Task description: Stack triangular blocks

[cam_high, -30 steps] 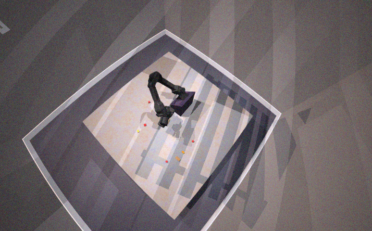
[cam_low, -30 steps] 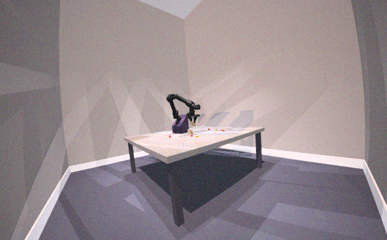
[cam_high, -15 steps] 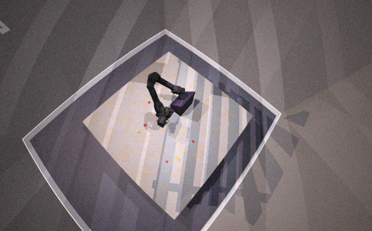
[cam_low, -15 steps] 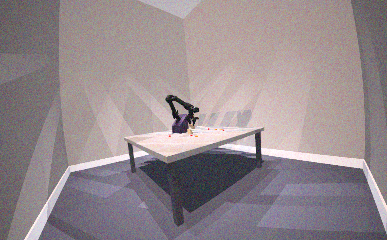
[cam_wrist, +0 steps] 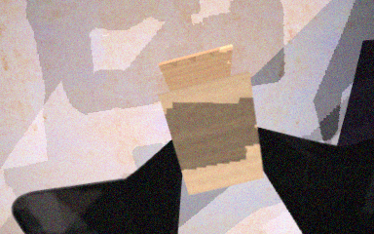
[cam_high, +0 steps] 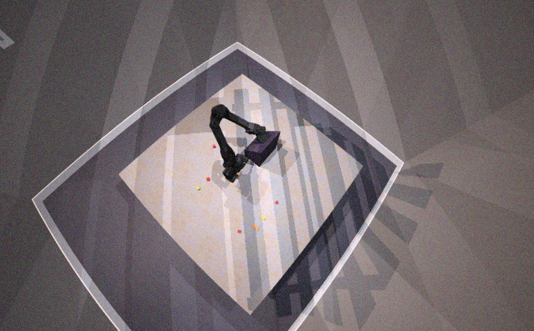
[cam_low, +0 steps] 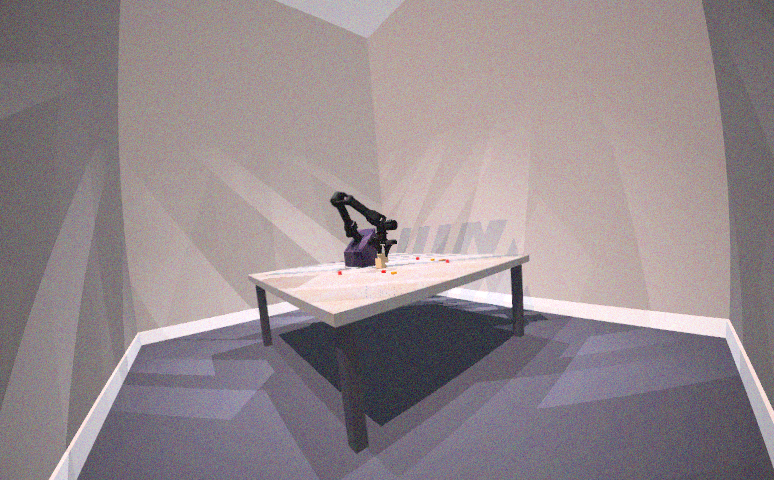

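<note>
My gripper is shut on a pale wooden triangular block, with a black finger on either side. The other pale wooden triangular block stands on the table. In the wrist view it shows just beyond the held block, which hides its near part. The two blocks look slightly turned against each other. In the exterior view they overlap at the gripper, and I cannot tell whether they touch. In the top view the arm hides nearly all of both blocks.
Small red cubes, yellow pieces and an orange piece lie around on the table. The purple arm base stands close to the gripper.
</note>
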{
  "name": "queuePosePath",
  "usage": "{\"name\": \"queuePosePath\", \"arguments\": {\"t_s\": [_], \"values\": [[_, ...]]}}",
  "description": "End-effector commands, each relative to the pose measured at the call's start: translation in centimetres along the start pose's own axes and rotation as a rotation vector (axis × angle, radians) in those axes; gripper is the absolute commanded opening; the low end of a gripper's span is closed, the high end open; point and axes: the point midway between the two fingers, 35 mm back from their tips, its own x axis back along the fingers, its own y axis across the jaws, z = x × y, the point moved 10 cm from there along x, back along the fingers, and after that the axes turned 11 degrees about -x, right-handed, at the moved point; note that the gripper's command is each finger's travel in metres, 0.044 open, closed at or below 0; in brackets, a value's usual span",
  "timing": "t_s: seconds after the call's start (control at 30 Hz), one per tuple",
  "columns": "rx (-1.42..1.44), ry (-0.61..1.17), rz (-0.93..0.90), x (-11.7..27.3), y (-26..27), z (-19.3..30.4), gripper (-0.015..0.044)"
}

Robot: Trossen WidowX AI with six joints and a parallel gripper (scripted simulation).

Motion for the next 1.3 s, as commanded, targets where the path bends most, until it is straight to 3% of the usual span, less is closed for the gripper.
{"name": "queuePosePath", "arguments": {"t_s": [0.0, 1.27], "values": [[-0.002, -0.006, 0.007, -0.08, 0.09, 0.0, 0.0], [-0.007, -0.01, 0.008, -0.19, 0.32, -0.17, 0.0]]}}
